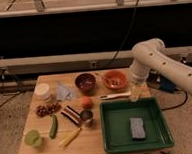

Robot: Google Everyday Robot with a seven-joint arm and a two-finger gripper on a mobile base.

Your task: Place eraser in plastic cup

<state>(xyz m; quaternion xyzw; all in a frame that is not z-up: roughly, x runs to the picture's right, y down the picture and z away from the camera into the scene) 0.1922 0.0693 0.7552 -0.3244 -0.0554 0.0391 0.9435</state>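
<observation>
Above the back rim of the green tray (112, 140), hand (136, 92) spread, holding nothing, eraser (71, 114) flat on the worktop (45, 151) well left of it, plastic cup (33, 138) farther left, nearer the front.

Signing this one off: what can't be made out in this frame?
All in the camera view:
- Plastic cup: too small to show whether anything is inside.
- Eraser: blur hides whether it touches the metal cup beside it.
- Gripper, over the middle of the tray's back rim: its height above the rim is unclear.
- Arm: its base is cut off by the right edge.
</observation>
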